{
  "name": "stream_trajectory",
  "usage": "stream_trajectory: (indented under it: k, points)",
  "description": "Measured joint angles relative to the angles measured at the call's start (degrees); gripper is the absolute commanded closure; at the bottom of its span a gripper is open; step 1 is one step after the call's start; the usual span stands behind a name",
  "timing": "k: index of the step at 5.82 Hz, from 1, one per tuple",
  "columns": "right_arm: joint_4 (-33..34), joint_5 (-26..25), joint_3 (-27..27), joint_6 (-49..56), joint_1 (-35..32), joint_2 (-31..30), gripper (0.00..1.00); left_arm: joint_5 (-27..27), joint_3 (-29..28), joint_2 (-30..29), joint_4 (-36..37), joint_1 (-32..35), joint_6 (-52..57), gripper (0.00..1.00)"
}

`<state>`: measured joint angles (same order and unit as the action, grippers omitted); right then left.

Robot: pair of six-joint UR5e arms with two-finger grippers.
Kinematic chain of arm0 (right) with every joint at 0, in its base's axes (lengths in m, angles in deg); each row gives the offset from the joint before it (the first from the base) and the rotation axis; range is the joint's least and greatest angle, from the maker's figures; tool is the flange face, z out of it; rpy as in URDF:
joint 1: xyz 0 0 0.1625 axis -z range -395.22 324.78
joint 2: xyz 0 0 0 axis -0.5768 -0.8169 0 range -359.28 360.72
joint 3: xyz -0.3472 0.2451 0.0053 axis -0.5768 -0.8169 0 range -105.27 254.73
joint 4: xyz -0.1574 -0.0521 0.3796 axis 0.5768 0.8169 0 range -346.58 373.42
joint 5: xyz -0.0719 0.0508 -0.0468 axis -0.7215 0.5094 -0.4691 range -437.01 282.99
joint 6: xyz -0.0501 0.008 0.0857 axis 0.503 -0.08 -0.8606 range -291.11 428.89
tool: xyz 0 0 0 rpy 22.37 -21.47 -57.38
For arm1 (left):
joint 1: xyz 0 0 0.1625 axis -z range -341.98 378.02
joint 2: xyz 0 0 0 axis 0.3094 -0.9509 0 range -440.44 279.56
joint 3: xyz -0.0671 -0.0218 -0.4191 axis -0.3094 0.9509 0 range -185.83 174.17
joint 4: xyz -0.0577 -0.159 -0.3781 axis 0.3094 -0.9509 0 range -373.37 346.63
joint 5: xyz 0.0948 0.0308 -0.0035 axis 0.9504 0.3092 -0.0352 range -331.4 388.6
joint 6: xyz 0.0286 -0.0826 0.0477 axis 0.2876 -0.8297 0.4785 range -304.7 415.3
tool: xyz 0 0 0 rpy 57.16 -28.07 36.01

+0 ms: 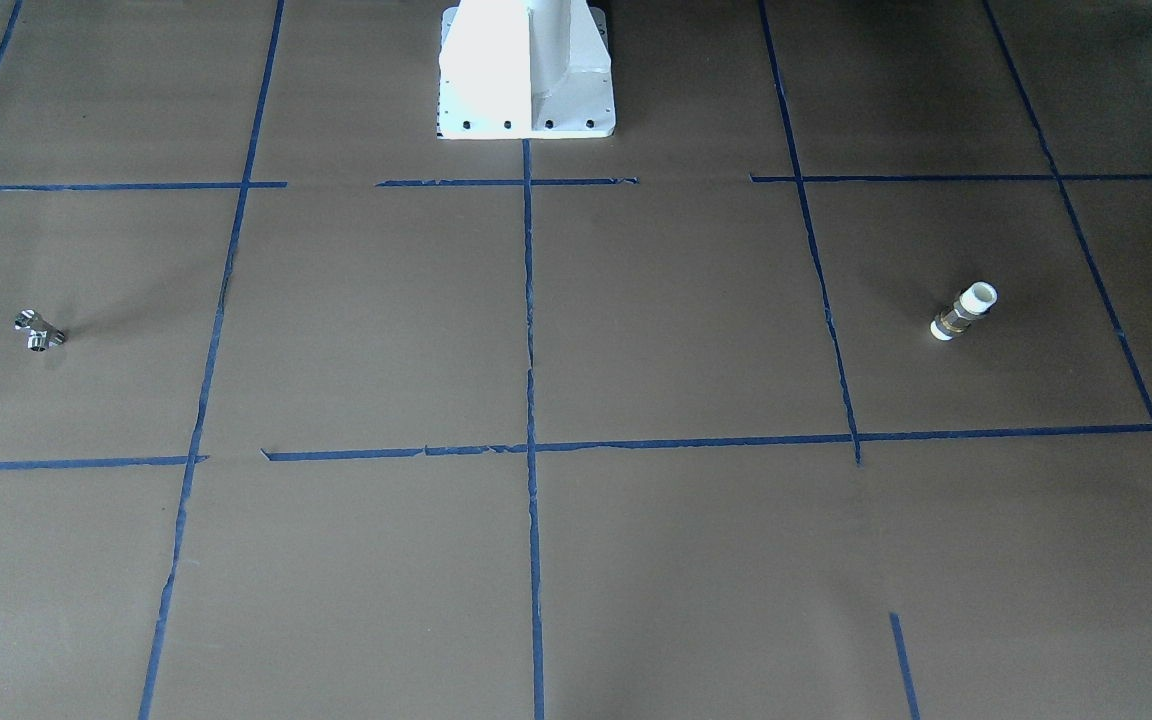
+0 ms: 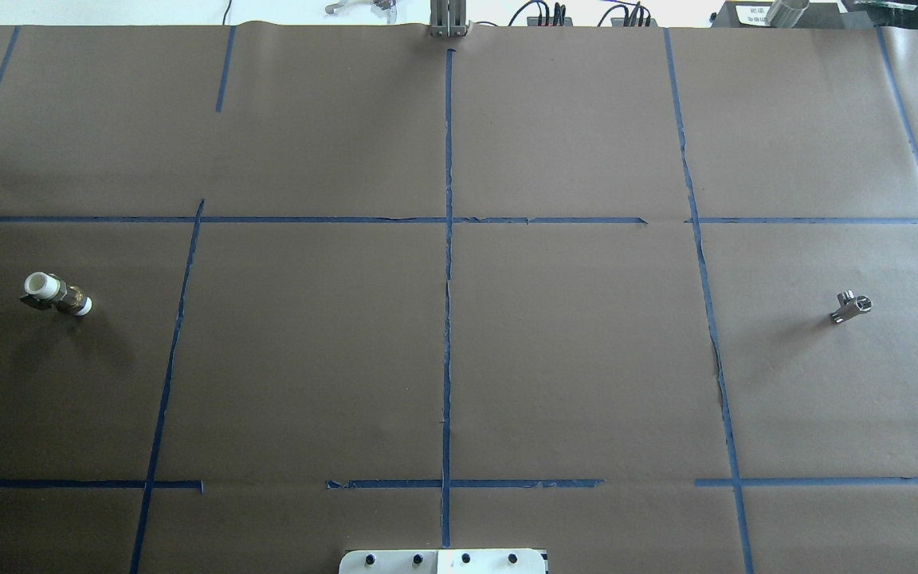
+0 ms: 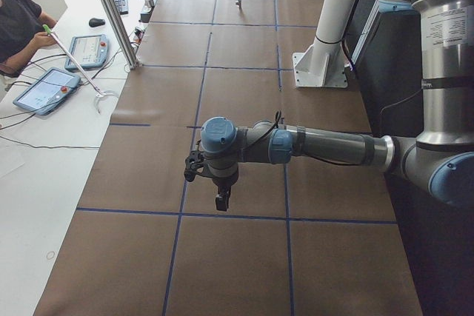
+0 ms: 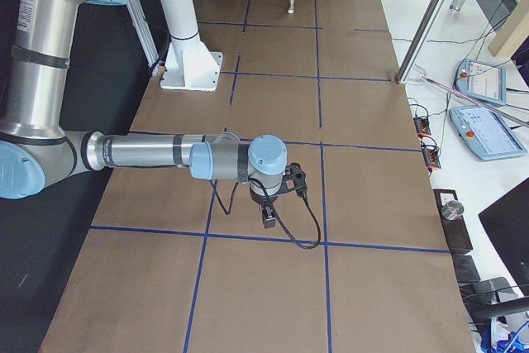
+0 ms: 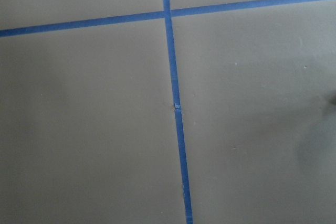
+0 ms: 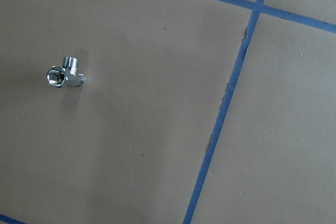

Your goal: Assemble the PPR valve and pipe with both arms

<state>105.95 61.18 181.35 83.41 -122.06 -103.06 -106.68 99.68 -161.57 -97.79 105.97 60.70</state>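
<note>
The chrome PPR valve (image 1: 39,330) lies on the brown table at the robot's right; it also shows in the overhead view (image 2: 851,307), the right wrist view (image 6: 64,73) and far off in the exterior left view (image 3: 238,3). The white pipe (image 1: 964,311) with its brass collar lies at the robot's left (image 2: 56,293) and far off in the exterior right view (image 4: 291,2). My left gripper (image 3: 222,199) and right gripper (image 4: 269,219) point down above the table and show only in the side views. I cannot tell whether they are open or shut.
The white pedestal base (image 1: 526,70) stands at the robot's edge of the table. Blue tape lines (image 2: 448,319) divide the brown table cover. An operator (image 3: 18,24) and tablets (image 3: 46,88) are at a side bench.
</note>
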Motion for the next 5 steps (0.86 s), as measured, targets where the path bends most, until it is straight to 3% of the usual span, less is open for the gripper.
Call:
stream_trajectory:
  k: [3,5]
  points:
    - [0.06,2.28,-0.11,-0.05,0.0,-0.02,0.0,-3.69,0.63,0.4,-1.2,-0.05,0.22,0.0]
    - [-0.04,3.31,0.04,0.25,0.0,0.08,0.0,-7.43,0.52,0.75,-6.64,-3.33,-1.36,0.0]
